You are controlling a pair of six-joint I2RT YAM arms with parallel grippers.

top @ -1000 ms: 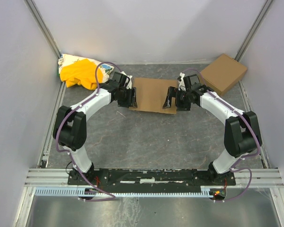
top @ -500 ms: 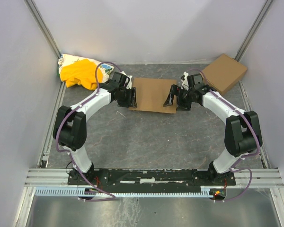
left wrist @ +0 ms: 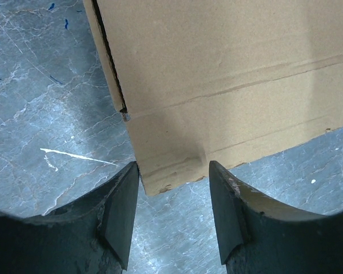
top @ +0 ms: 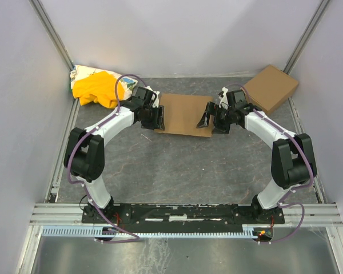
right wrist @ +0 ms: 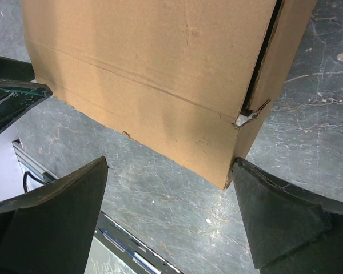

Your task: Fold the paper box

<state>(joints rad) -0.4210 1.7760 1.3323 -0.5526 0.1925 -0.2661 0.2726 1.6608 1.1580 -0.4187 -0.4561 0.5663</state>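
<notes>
Nearest, the bases of both arms sit at the table's [top: 177,165] near edge, and the arms reach inward to the middle of the grey surface. There the paper box [top: 183,113] lies flat, a thin brown slab with its creases showing.

From above, the two grippers cover parts of its left and right sides, so the wrist cameras tell more. The left gripper [left wrist: 174,171] is open, its fingers [left wrist: 121,211] straddling the near left corner of the box [left wrist: 228,74], the left one right at its edge. The right gripper [right wrist: 168,165] is spread wide around the near right corner. Its right finger [right wrist: 274,217] sits just beside that torn corner of the box [right wrist: 148,68]; whether it touches cannot be told. Neither gripper holds anything.

A dark slit runs along each short side, but the inside of the box is hidden. Both wrist views cut off its far part.

Farther back, at the right rear, a second brown box [top: 270,88] is closed, its contents unseen. At the left rear corner lies a yellow-and-white cloth bundle [top: 98,87], crumpled so that its shape is hard to make out.
</notes>
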